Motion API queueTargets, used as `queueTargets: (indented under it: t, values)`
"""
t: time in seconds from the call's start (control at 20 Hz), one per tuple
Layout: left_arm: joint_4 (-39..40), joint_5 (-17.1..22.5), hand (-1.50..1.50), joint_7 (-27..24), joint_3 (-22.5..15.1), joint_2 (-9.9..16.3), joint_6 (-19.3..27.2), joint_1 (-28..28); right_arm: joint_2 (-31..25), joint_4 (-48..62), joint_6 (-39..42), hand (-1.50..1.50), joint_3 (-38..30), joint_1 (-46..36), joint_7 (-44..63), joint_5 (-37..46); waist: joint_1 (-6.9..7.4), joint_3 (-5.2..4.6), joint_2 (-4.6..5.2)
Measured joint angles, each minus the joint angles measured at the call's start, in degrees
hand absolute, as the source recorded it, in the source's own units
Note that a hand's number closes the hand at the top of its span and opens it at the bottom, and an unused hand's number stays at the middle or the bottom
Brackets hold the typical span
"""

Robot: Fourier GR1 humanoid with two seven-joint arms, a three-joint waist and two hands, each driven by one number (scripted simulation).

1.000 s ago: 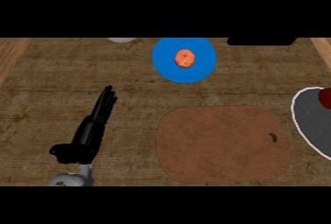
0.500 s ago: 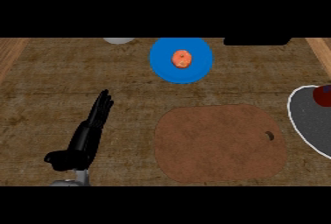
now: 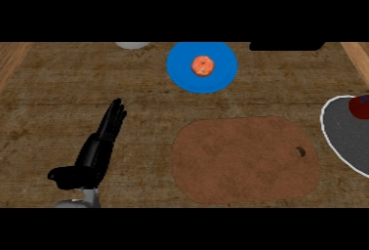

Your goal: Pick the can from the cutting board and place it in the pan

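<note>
The brown cutting board [image 3: 245,158] lies at the centre right of the counter with nothing on it. At the right edge sits the grey pan [image 3: 346,136] with a white rim. A dark red can [image 3: 359,106] stands inside the pan near its upper rim, partly cut off by the view's edge. My left hand [image 3: 97,149] rests at the lower left with its fingers straight and pointing away, holding nothing. My right hand does not show.
A blue plate [image 3: 189,73] with an orange fruit [image 3: 203,66] on it lies at the back centre. A grey round object [image 3: 133,45] peeks in at the top left, and a black object [image 3: 286,46] at the top right.
The view has shifted slightly, so the plate, board and pan sit a little further left. My left hand has drawn back a little toward the lower edge.
</note>
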Motion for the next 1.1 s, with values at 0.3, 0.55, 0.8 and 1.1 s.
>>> queueTargets:
  t: [0.3, 0.55, 0.8, 1.1]
  values:
    - [0.7, 0.2, 0.0, -1.2, 0.9, 0.2, -0.5, 0.4, 2.4, -5.7, -0.4, -1.5, 1.7, 6.1, -0.5, -2.1, -0.05, -0.03, -0.02]
    - [0.7, -0.1, 0.0, -0.2, 1.1, 0.0, -0.4, -0.4, 3.0, -10.0, -0.8, -1.5, 3.0, 9.1, 0.6, -3.4, -0.02, -0.03, -0.01]
    - [1.2, -0.4, 0.0, -0.6, 1.3, -0.2, -0.6, -0.8, 3.4, -11.3, -2.0, -1.5, 3.8, 11.7, -0.5, -3.8, 0.0, -0.02, 0.0]
    - [1.1, -0.2, 0.0, -0.8, 1.6, -0.3, -1.1, -0.7, 4.6, -15.9, -4.4, -1.5, 4.5, 14.1, -0.6, -4.3, -0.01, -0.03, 0.0]
